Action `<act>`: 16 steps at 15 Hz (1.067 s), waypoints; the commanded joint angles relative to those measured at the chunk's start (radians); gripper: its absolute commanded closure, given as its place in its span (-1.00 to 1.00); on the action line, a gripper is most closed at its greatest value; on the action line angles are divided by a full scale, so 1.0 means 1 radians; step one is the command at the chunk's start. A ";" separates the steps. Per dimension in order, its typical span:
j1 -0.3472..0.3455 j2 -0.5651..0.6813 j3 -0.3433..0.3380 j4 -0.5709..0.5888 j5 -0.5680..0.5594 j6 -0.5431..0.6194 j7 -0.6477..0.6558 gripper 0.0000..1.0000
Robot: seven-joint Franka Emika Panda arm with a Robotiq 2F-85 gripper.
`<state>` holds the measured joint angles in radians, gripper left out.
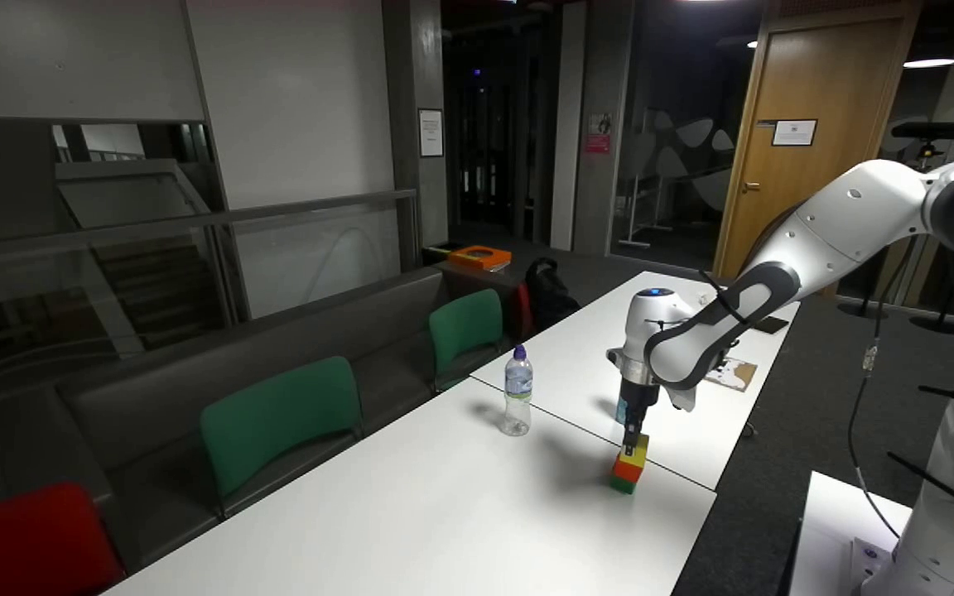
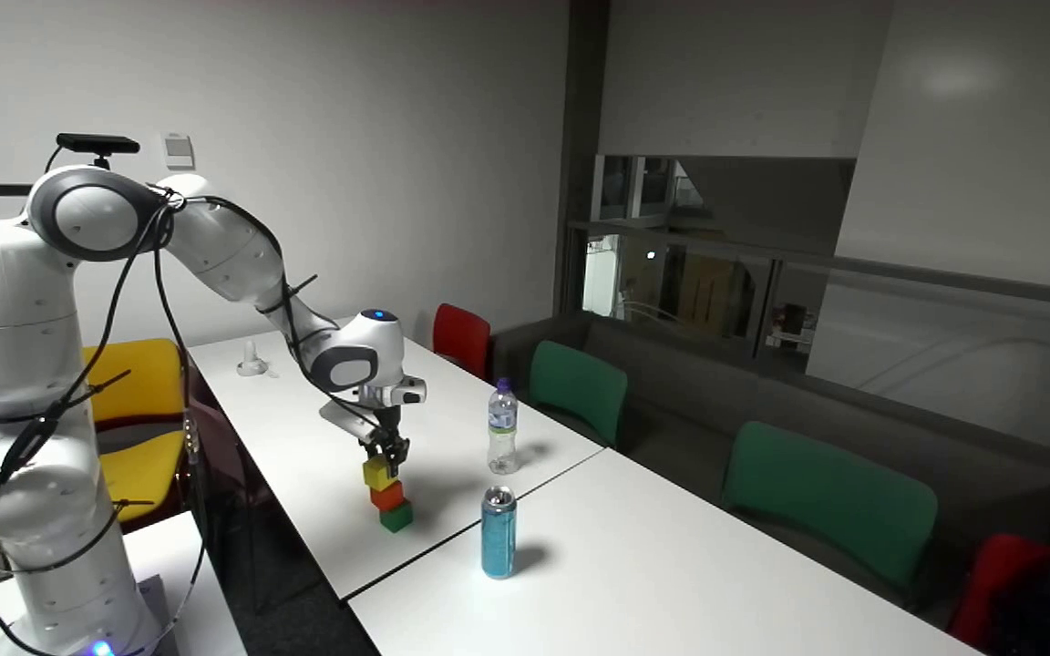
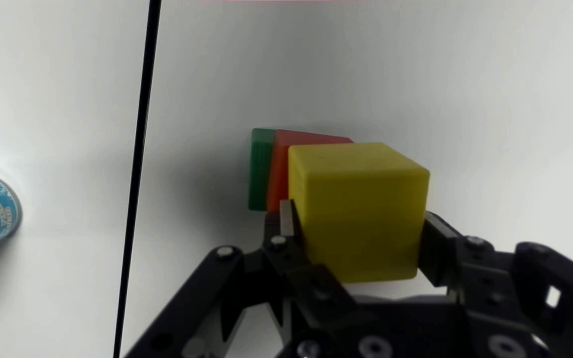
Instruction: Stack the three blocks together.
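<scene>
The yellow block [image 3: 358,159] fills the middle of the wrist view, with one black finger against each side. My gripper [image 3: 358,223] is shut on it. Directly below is the red block [image 2: 387,496], which rests on the green block [image 2: 396,517] on the white table. In both exterior views the yellow block [image 1: 636,452] appears to sit on the red block [image 1: 627,472], the green block [image 1: 622,487] being lowest. The column looks slightly staggered, each cube a little offset. From the wrist, only edges of the red and green blocks show behind the yellow one.
A blue can [image 2: 499,533] stands near the stack, across the dark table seam [image 3: 140,124]. Farther over, a clear bottle [image 1: 517,401] with a purple cap stands upright. Green chairs [image 1: 282,422] line the table's far side.
</scene>
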<state>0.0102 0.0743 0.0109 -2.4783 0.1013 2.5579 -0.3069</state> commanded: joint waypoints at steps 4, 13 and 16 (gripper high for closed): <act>-0.010 0.020 0.001 0.019 -0.015 0.020 0.008 -0.65; -0.013 0.016 0.000 0.020 -0.022 0.015 0.018 -1.00; -0.010 -0.033 -0.011 -0.013 -0.060 0.024 0.072 -1.00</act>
<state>0.0097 0.0941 0.0072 -2.4610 0.0886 2.5612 -0.2882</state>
